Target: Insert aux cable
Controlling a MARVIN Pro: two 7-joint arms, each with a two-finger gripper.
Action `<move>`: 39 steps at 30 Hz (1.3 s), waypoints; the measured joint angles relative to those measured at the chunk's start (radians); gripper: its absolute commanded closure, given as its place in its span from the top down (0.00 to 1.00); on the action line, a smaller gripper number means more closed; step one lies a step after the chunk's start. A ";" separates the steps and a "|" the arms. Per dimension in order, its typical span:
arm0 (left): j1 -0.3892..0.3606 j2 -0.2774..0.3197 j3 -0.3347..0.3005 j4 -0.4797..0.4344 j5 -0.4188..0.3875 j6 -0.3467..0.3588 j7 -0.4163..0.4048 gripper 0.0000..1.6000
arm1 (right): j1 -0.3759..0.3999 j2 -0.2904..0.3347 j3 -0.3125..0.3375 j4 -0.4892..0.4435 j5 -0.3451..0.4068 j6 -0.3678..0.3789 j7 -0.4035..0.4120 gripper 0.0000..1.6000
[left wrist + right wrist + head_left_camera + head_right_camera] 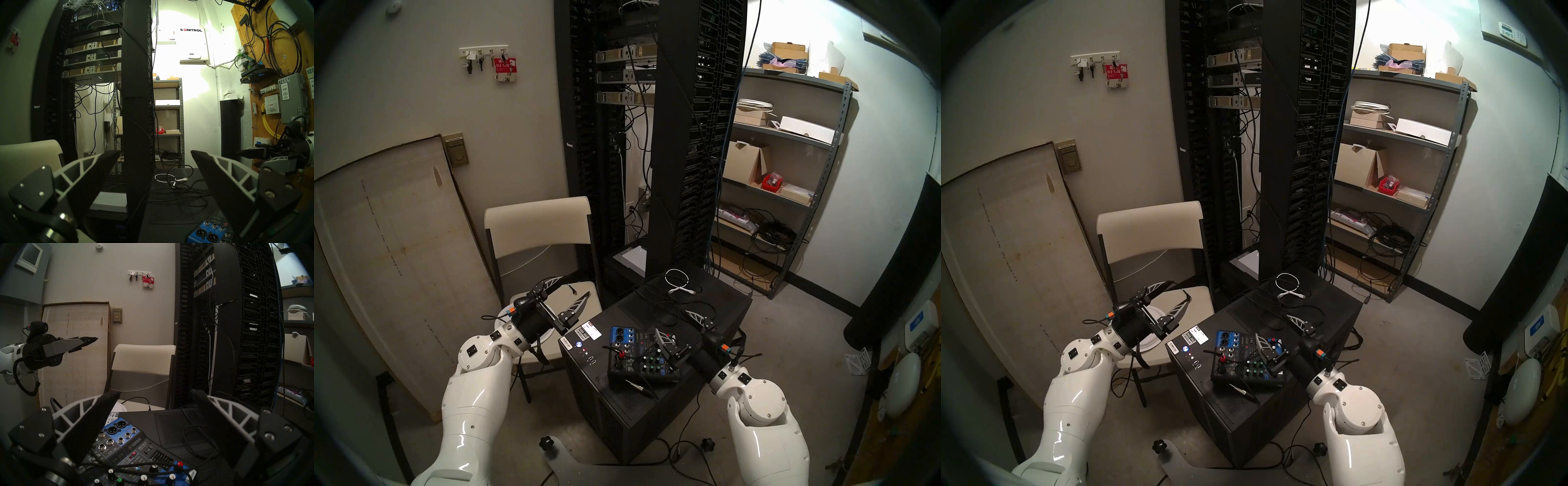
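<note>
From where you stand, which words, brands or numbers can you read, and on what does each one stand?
"SONITROL": white wall box.
"YAMAHA", "MG06X", "3/4 LINE", "5/6 LINE": mixer.
"AT&T", "82111": grey box on the plywood.
"ciena": white label beside it.
"PANDUIT": rack post.
"DELL": rack unit.
"KEY TAGS": red packet on the key hooks.
Stickers on the black case: too small to read.

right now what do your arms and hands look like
Both arms have glossy white shells with small black square insets at the joints, ending in black cylindrical wrists. Each hand, left and right, has two tapered black fingers backed by pale lattice ribs. A small orange-and-teal block sits by each wrist camera, with thin black cables looping alongside.
</note>
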 measured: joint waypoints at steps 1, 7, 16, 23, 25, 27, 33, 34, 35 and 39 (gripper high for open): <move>-0.002 0.004 0.001 0.004 -0.001 0.000 -0.010 1.00 | -0.006 0.000 0.000 -0.005 0.000 0.003 0.002 1.00; -0.013 0.024 0.011 0.021 -0.006 0.007 -0.059 1.00 | -0.040 0.001 0.001 -0.025 -0.004 0.023 0.008 1.00; -0.025 0.049 0.034 0.053 -0.008 0.025 -0.118 1.00 | -0.108 0.018 0.025 -0.057 -0.027 0.050 0.017 1.00; -0.037 0.065 0.051 0.122 0.007 0.019 -0.138 1.00 | -0.156 0.028 0.046 -0.072 -0.064 0.058 0.013 1.00; -0.044 0.070 0.056 0.148 0.018 0.010 -0.143 1.00 | -0.169 0.030 0.049 -0.074 -0.072 0.061 0.012 1.00; -0.051 0.074 0.060 0.171 0.027 0.002 -0.147 1.00 | -0.177 0.031 0.050 -0.076 -0.079 0.064 0.012 1.00; -0.070 0.082 0.069 0.216 0.048 -0.018 -0.157 1.00 | -0.203 0.034 0.037 -0.089 -0.098 0.085 0.027 1.00; -0.073 0.082 0.070 0.217 0.050 -0.020 -0.159 1.00 | -0.207 0.035 0.035 -0.092 -0.101 0.090 0.031 1.00; -0.076 0.082 0.070 0.217 0.051 -0.022 -0.161 1.00 | -0.212 0.036 0.032 -0.094 -0.105 0.094 0.036 1.00; -0.078 0.081 0.068 0.194 0.046 -0.024 -0.168 1.00 | -0.226 0.039 0.028 -0.098 -0.114 0.106 0.046 1.00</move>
